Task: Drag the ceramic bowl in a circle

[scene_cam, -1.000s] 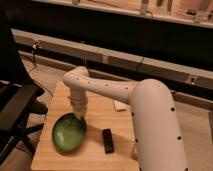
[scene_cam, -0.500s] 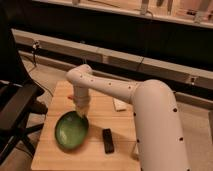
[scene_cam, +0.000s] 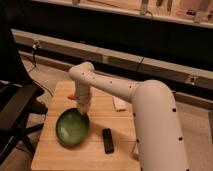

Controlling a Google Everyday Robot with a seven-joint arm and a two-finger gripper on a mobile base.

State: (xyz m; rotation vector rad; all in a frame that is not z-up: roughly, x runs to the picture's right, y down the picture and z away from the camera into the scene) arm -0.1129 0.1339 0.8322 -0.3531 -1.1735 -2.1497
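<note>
The ceramic bowl (scene_cam: 72, 128) is round, shallow and glossy green with a darker rim. It sits on the left half of the small wooden table (scene_cam: 55, 155). My white arm reaches from the right across the table and bends down. My gripper (scene_cam: 81, 107) points down at the bowl's far right rim and seems to touch it. A small black rectangular block (scene_cam: 107, 140) lies just right of the bowl.
A white flat object (scene_cam: 119, 103) lies on the table behind the arm. Something orange (scene_cam: 72, 96) shows at the arm's left side. A black office chair (scene_cam: 15, 107) stands left of the table. A long bench and dark wall run behind.
The gripper and the bowl's rim have shifted a little to the right and toward the back of the table; the bowl has moved with it.
</note>
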